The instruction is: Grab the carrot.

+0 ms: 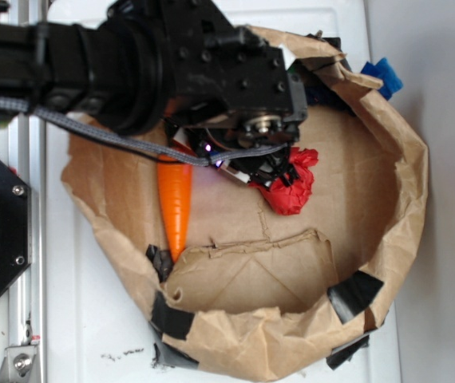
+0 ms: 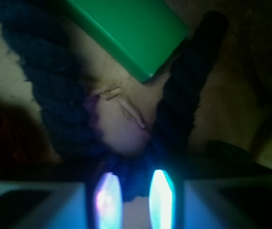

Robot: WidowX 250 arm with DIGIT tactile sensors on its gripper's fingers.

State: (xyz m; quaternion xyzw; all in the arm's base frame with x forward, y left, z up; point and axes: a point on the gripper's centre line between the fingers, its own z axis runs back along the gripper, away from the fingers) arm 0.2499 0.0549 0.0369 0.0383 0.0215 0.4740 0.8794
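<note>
Carrot (image 1: 176,203) is lying glossy, rigid, slippery at the gripper's (image 1: 271,171) nine o'clock; mid-body hold looks best; jaw opening indiscernible.

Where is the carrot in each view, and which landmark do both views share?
Exterior: the carrot lies left of centre in the paper bag, its top hidden under the arm.
Wrist: no carrot in it.
Shared landmark: the dark blue rope, just visible under the gripper.
</note>
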